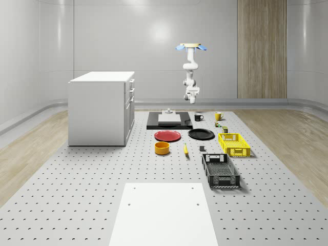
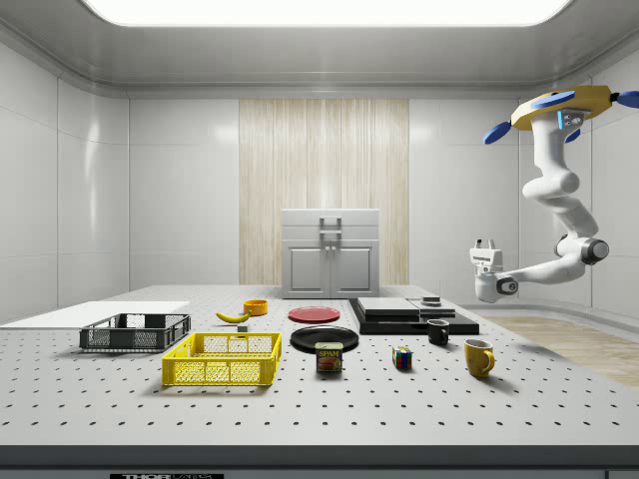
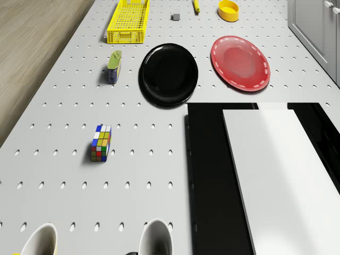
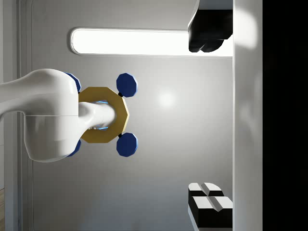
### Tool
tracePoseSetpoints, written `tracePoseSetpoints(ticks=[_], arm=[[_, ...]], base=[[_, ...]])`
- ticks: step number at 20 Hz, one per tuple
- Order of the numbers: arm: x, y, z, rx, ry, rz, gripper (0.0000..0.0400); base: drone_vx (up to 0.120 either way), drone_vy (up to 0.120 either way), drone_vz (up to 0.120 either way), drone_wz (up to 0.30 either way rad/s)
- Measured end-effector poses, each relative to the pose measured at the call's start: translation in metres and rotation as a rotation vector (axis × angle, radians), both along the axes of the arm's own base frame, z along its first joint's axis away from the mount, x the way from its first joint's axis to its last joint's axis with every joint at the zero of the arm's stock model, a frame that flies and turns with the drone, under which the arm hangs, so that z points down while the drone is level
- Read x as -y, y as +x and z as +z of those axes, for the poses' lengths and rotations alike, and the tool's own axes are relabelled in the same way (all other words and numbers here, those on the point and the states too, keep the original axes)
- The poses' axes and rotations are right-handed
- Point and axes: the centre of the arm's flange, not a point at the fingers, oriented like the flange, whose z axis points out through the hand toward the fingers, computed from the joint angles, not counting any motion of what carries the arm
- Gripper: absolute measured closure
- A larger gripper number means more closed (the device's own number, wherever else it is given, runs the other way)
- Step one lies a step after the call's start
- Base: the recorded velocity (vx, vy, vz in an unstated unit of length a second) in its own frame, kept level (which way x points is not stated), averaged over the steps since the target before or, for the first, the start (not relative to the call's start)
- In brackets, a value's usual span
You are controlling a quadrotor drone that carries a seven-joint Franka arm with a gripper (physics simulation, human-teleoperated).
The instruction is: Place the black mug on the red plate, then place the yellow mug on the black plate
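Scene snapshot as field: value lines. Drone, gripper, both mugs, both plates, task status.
drone: drone hovers high, beyond the table's far edge behind the mugs
gripper: gripper in the air above table level, holding nothing
black mug: black mug upright on the table, beside the black slab
yellow mug: yellow mug upright on the table, to the whole-scene view's right of the black mug
red plate: red plate bare
black plate: black plate bare, beside the red plate
task status: neither mug placed yet

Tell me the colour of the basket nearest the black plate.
Yellow: the basket, best seen in the whole-scene view.
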Motion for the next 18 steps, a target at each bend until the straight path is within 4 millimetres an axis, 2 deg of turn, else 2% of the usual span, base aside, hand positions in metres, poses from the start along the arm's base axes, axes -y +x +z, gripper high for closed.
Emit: tracePoseSetpoints(ticks=[11, 18], arm=[[-0.003, -0.001, 0.000, 0.008, -0.034, -0.001, 0.0000], [-0.012, -0.001, -0.001, 0.014, -0.124, -0.003, 0.0000]], base=[[0.120, 0.000, 0.000, 0.000], [0.120, 0.000, 0.000, 0.000]])
